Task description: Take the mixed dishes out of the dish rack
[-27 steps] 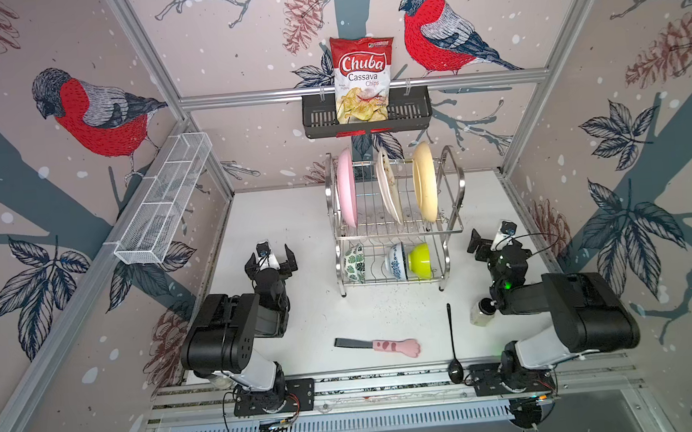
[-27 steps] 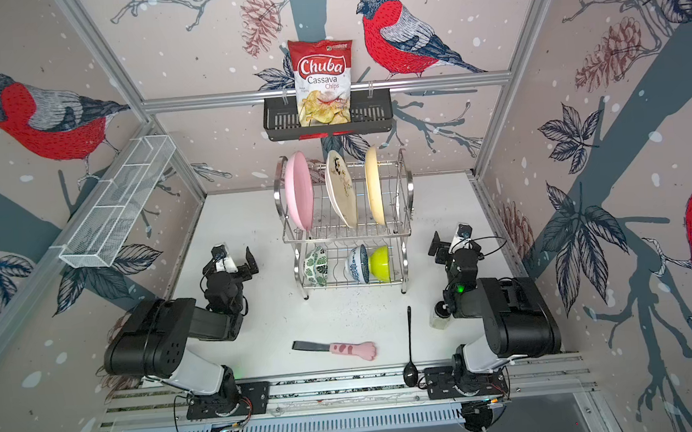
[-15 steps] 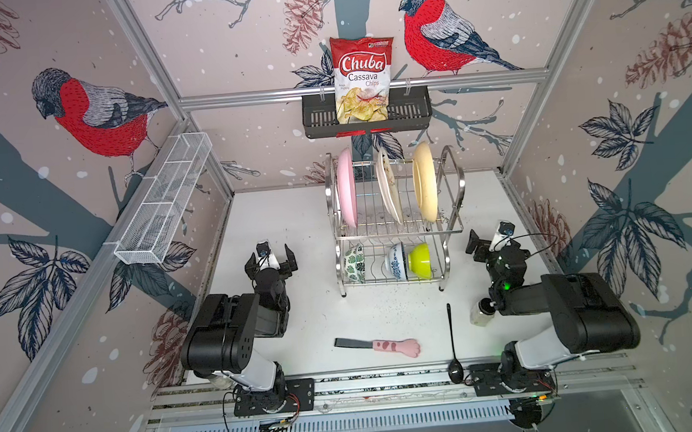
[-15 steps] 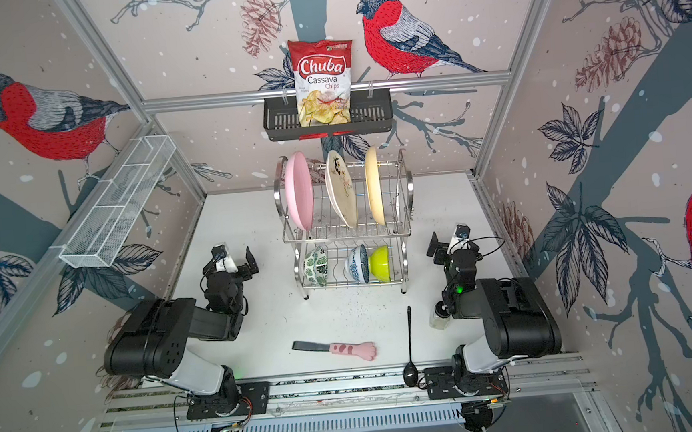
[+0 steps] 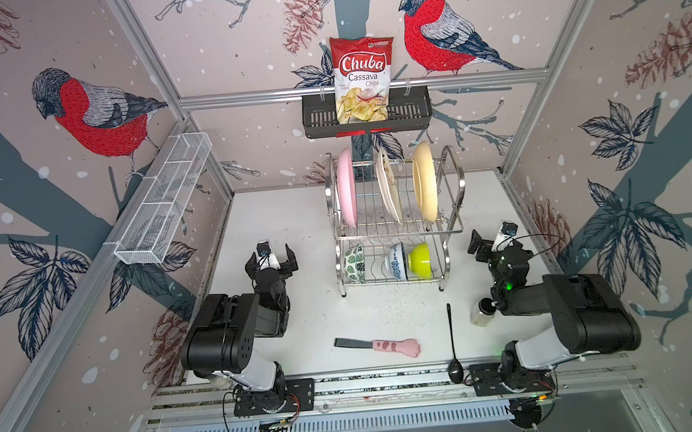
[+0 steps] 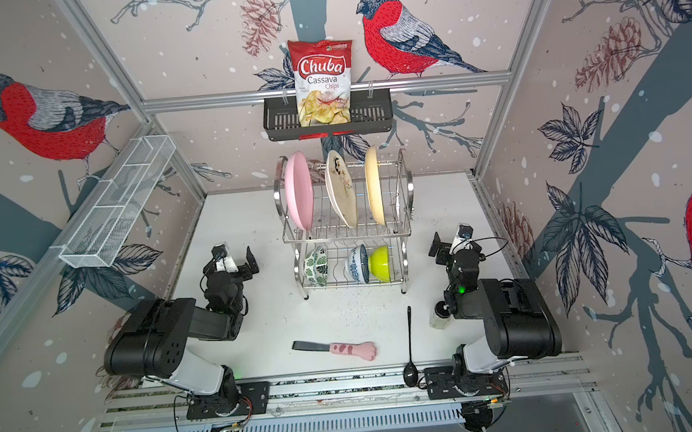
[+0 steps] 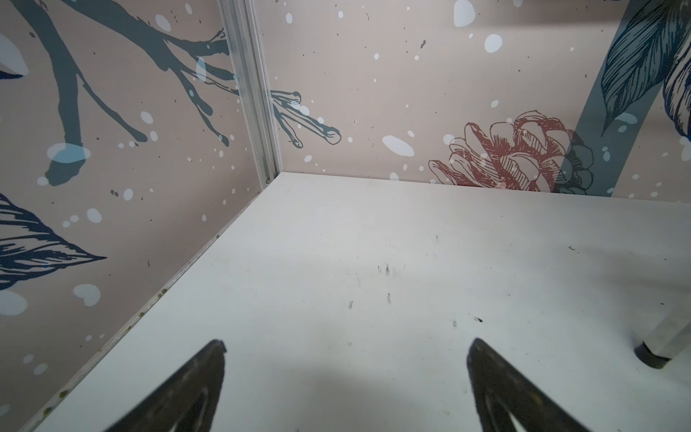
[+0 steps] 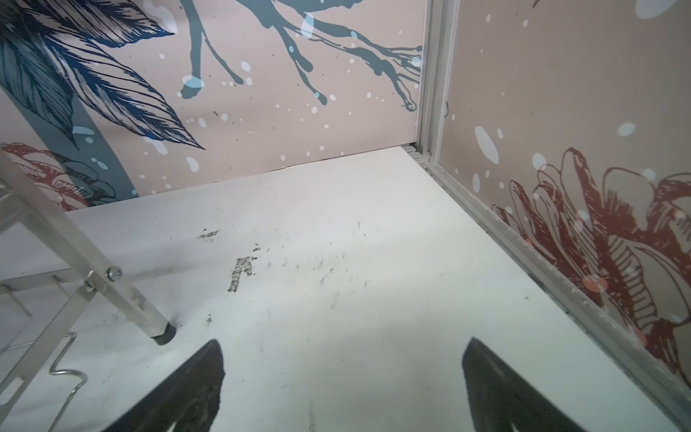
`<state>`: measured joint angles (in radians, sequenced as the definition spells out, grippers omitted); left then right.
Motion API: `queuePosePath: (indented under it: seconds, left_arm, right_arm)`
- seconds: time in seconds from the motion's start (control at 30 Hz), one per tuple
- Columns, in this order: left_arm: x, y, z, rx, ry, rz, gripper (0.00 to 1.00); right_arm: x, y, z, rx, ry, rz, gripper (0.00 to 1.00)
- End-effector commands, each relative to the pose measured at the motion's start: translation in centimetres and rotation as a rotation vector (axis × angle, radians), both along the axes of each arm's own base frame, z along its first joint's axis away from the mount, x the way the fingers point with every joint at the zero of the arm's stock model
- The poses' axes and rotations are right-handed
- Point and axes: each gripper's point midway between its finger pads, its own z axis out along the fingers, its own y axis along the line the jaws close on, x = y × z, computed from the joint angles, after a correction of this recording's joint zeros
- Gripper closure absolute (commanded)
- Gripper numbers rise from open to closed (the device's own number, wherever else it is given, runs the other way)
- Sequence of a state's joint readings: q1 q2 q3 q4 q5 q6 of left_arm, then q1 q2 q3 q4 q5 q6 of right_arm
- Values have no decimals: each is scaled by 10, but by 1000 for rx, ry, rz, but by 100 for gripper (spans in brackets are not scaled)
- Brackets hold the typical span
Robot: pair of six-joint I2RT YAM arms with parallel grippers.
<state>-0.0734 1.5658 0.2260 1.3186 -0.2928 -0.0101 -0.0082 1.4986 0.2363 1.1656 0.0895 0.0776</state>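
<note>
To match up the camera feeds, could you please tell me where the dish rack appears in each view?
In a top view: dish rack at the picture's centre.
In a top view: dish rack likewise central.
Left wrist: only one black-footed leg of it.
Right wrist: a bolted, black-footed leg of it, with some lower bars and wire.
Shared landmark: the white table.

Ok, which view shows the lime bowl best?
Both top views: the lime bowl shows whole, on its side, in the lower tier of the dish rack. Neither wrist view shows it, only parts of the rack.
</note>
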Motion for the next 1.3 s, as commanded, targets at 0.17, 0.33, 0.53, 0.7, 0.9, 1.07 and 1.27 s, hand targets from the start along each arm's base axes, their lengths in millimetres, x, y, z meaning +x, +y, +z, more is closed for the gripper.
queuePosePath:
  seconds: [0.17,0.33,0.53,0.7,0.9,1.07,1.27]
  left_arm:
    - [12,9,23,-1,33,59,0]
    - [12,41,63,-147,32,301,0]
    - [-3,66,113,-390,35,528,1]
    - [-1,49,153,-450,-4,392,1]
    - [-12,25,209,-459,-71,196,10]
    - [-30,9,246,-418,-96,75,12]
    - [-31,-20,278,-410,-27,-95,17]
  right_arm:
    - [13,-19,22,28,38,-117,1]
    - [-1,-33,72,102,-30,-284,1]
    - [-28,-26,107,187,44,-336,1]
    - [-54,-16,136,203,88,-342,1]
    - [-75,8,179,194,122,-238,15]
    - [-91,20,223,209,105,-163,42]
    - [-96,34,273,232,70,-63,76]
